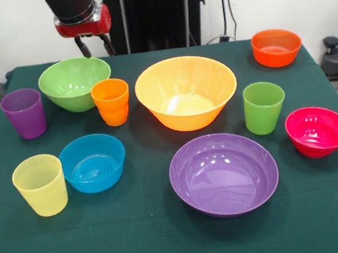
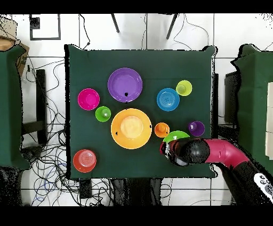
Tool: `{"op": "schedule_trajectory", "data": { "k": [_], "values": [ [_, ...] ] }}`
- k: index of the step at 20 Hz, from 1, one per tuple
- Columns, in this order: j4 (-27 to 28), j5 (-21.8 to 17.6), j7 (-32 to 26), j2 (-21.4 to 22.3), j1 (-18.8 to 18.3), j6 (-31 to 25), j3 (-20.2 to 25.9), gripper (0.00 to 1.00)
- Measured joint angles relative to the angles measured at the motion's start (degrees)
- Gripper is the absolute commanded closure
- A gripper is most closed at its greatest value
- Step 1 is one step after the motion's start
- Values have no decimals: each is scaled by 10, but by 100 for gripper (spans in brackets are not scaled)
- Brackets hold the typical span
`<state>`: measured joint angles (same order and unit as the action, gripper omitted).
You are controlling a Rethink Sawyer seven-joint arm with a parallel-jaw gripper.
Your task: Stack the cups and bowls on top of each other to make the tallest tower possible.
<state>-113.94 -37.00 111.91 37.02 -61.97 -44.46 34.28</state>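
- The tabletop (image 1: 140,247) has a dark green cloth (bowls and cups stand apart on it).
- White wall behind, cables (image 2: 48,160) on tiled floor.
- The claw (image 1: 95,46) hangs near the green bowl; its opening I cannot tell.

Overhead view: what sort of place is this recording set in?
Probably a robotics lab or test cell, not a home. A green-covered table stands on a white tiled floor strewn with loose cables, and a red robot arm reaches in over plastic bowls and cups laid out separately, such as the orange-yellow bowl.
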Motion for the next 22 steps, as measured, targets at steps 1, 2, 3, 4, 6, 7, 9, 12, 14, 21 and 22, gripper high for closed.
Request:
{"op": "schedule_trajectory", "data": {
  "k": [1, 2, 3, 4, 6, 7, 9, 12, 14, 21, 22],
  "values": [
    [2, 2, 0, 0, 0, -4, 1, 0],
    [6, 4, 0, 0, 0, -11, 3, 0],
    [8, 7, 0, 0, 0, -17, 6, 0],
    [9, 7, 0, 1, 0, -20, 8, 0],
    [11, 8, 0, 2, 0, -24, 14, 0],
    [10, 8, 0, 3, 0, -24, 17, 0],
    [10, 8, 0, 5, -1, -24, 21, 0],
    [10, 8, 0, 14, -3, -24, 29, 0],
    [2, 14, 0, 34, -10, -25, 41, 0],
    [-48, 95, 0, 134, -47, -42, 96, 0],
    [-52, 106, 0, 145, -52, -45, 102, 0]
  ]
}}
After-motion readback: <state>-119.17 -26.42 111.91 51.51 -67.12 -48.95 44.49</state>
